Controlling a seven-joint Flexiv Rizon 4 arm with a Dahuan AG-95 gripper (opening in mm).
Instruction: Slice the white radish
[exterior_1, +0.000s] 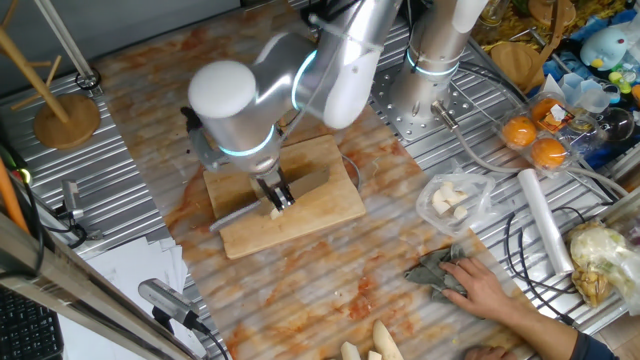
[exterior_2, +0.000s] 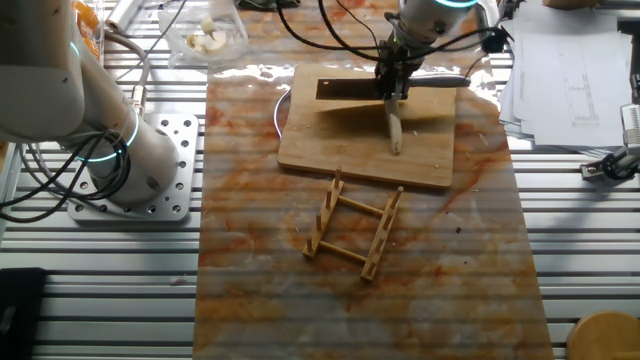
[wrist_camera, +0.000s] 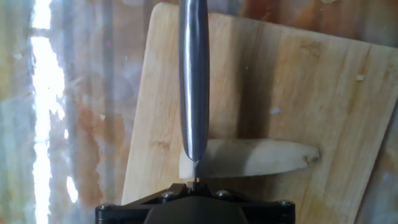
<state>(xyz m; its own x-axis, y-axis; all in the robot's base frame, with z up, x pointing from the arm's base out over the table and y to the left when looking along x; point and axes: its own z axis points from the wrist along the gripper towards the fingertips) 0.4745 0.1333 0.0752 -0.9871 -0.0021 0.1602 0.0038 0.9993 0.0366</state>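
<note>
The white radish (wrist_camera: 261, 157) lies across the wooden cutting board (wrist_camera: 298, 81), its pointed end to the right in the hand view. My gripper (wrist_camera: 194, 184) is shut on a knife (wrist_camera: 193, 81). The knife's steel handle runs straight away from the hand and its edge sits over the radish's blunt left end. In one fixed view the gripper (exterior_1: 276, 196) stands low over the board (exterior_1: 320, 215), the radish (exterior_1: 276, 212) showing just below the fingers. The other fixed view shows the gripper (exterior_2: 393, 85) holding the knife (exterior_2: 350, 88) above the radish (exterior_2: 394, 128).
A clear bag of pale chunks (exterior_1: 452, 197) lies right of the board. A person's hand (exterior_1: 485, 288) presses a grey cloth (exterior_1: 435, 270) at the front right. Thick pale roots (exterior_1: 370, 345) lie at the front edge. A wooden rack (exterior_2: 355, 232) stands beside the board (exterior_2: 330, 145).
</note>
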